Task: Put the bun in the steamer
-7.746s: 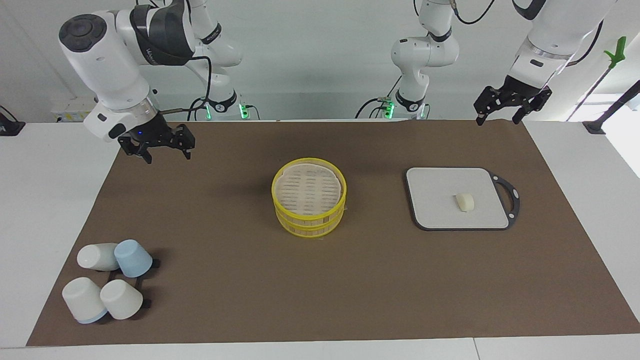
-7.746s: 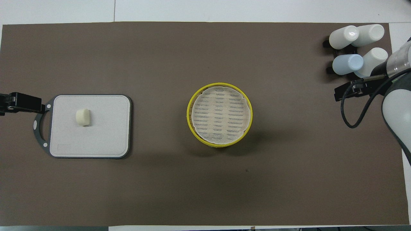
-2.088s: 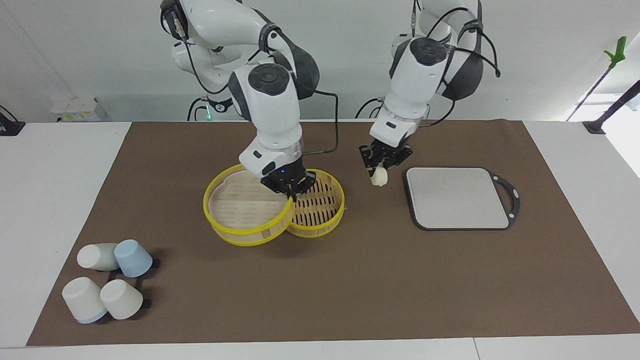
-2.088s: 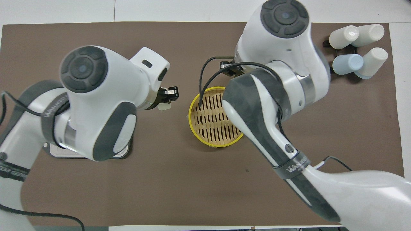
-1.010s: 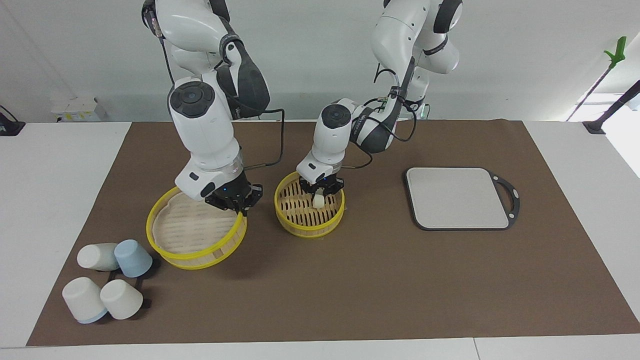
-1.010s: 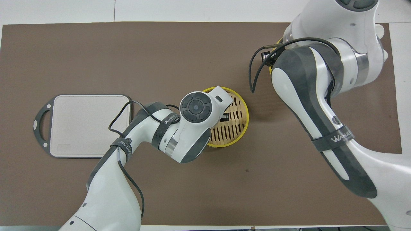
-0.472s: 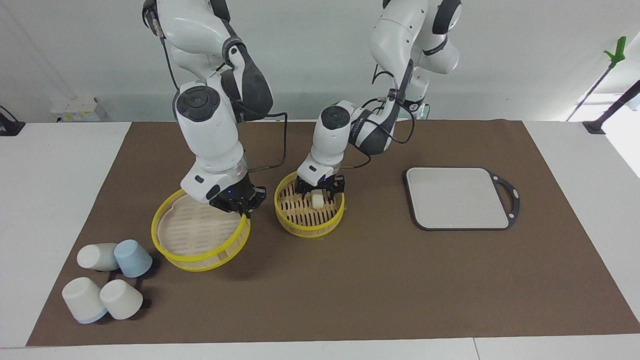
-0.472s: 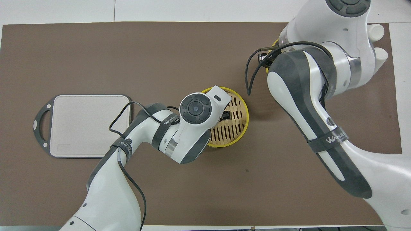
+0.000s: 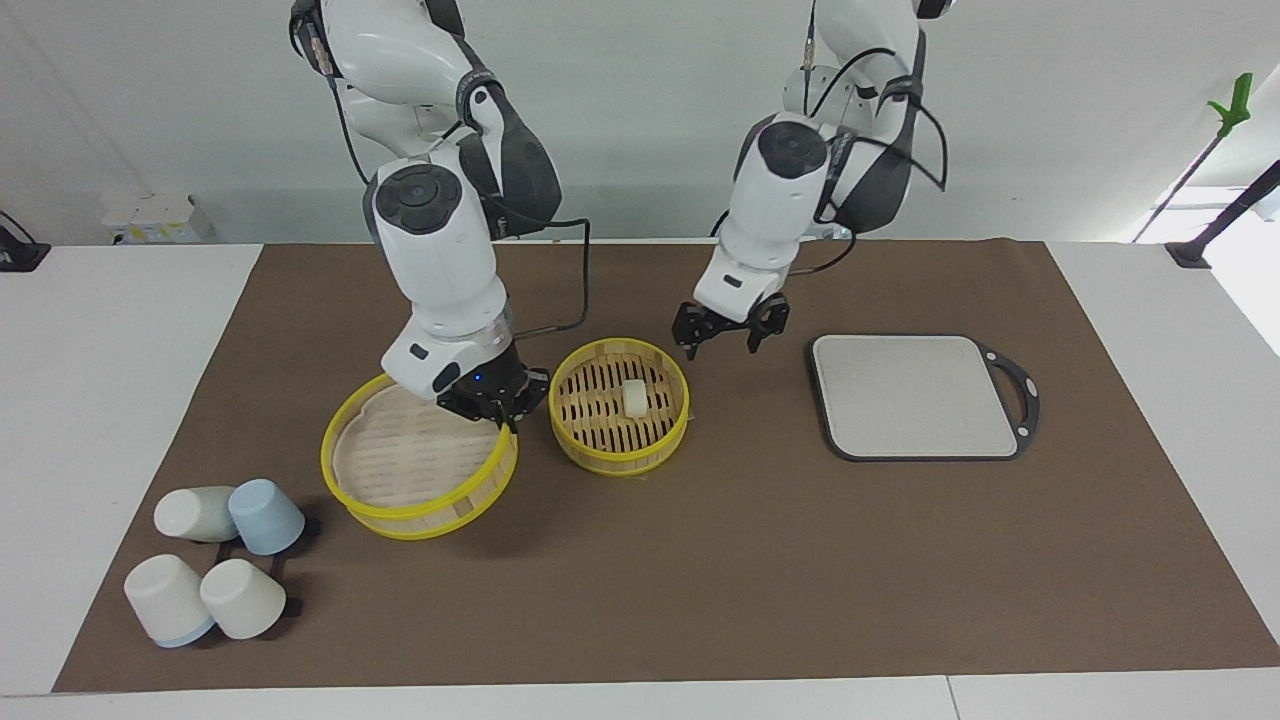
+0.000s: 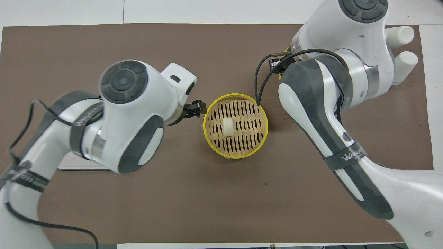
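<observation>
The lid (image 9: pixel 418 472) hangs tilted from the right gripper (image 9: pixel 492 398), whose fingers are pinched shut on its yellow rim, high over the mat beside the steamer (image 9: pixel 619 406) toward the right arm's end. I'd judge that thin rim hold could slip — or the lid's edge could clip the steamer on the swing back. The bun (image 9: pixel 634 397) sits on the steamer's slatted floor, touched by nothing. The left gripper (image 9: pixel 729 333) is raised just off the steamer's rim — fingers spread open, empty.
</observation>
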`<state>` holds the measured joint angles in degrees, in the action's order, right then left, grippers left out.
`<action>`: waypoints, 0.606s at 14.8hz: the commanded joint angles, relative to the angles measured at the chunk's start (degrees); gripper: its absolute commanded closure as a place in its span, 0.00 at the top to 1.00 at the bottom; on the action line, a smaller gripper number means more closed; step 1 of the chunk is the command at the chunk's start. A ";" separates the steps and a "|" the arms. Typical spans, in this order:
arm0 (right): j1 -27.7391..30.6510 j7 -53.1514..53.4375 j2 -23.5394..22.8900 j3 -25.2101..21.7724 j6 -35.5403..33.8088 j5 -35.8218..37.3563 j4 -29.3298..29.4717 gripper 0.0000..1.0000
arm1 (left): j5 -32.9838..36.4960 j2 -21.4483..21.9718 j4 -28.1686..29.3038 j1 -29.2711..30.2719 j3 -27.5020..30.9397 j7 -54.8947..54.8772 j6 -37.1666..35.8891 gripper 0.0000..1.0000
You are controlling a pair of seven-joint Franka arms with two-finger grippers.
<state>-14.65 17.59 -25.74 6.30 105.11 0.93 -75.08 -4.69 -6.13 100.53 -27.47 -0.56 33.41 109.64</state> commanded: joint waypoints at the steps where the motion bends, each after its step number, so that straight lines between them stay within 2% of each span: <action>1: -6.15 10.76 1.84 0.11 1.42 -0.58 -2.00 0.00 | 0.12 4.80 1.86 7.67 -0.41 -7.62 -4.94 1.00; 2: -9.49 15.41 1.66 0.11 1.68 -0.49 -1.92 0.00 | 0.12 5.85 1.95 11.09 -0.41 -12.36 -7.22 1.00; 5: -14.78 21.69 0.18 0.11 3.87 -0.40 -1.56 0.00 | 0.12 8.32 1.78 19.62 -0.32 -23.45 -11.10 1.00; 7: -17.59 24.85 -2.19 -0.06 4.49 0.12 -1.30 0.00 | 0.21 9.46 1.60 23.06 -0.32 -25.06 -12.16 1.00; 9: -18.31 25.66 -3.26 -0.15 7.55 0.39 -1.30 0.00 | 0.30 9.99 1.25 23.96 0.03 -25.15 -13.39 1.00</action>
<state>-33.22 42.57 -28.03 6.45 109.72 0.98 -76.23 -4.65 2.06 100.83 -4.16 0.05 8.61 97.77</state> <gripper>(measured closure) 0.907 0.000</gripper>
